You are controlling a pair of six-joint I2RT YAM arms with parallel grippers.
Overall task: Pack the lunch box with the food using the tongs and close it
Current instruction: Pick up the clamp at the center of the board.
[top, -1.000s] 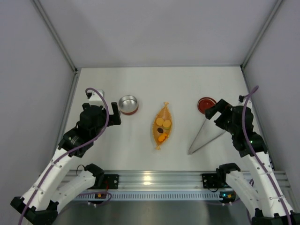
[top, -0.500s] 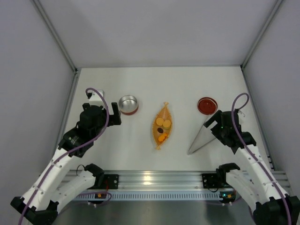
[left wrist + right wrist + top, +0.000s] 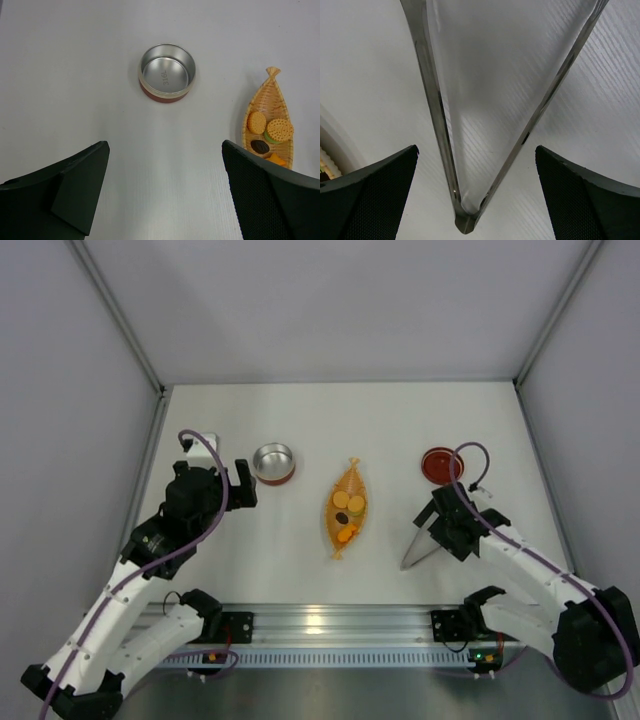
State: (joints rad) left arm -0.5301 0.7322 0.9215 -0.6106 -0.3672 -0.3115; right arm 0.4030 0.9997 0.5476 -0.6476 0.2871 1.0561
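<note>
Both hands stand wide open and hold nothing. The right hand [image 3: 476, 172] hangs over the tongs [image 3: 436, 100], which lie on the desk [image 3: 400, 420] with their joined end between its fingers [image 3: 375, 190]. It is better to descend straight and close slowly across both arms, so they do not slip. The lunch box [image 3: 167, 75] sits open near the left hand [image 3: 165, 192].

One marking can be read: "316L", stamped into the shiny silver floor of the small round metal tin with the red outer wall [image 3: 166, 72]. In the left wrist view the characters sit near the middle of that floor and run steeply slanted. The tin stands on the far left part of the white table [image 3: 400, 420]. In the top view the stamp is too small to read. Any mark on the round red lid [image 3: 438, 465], far right, is likewise too small to tell.
</note>
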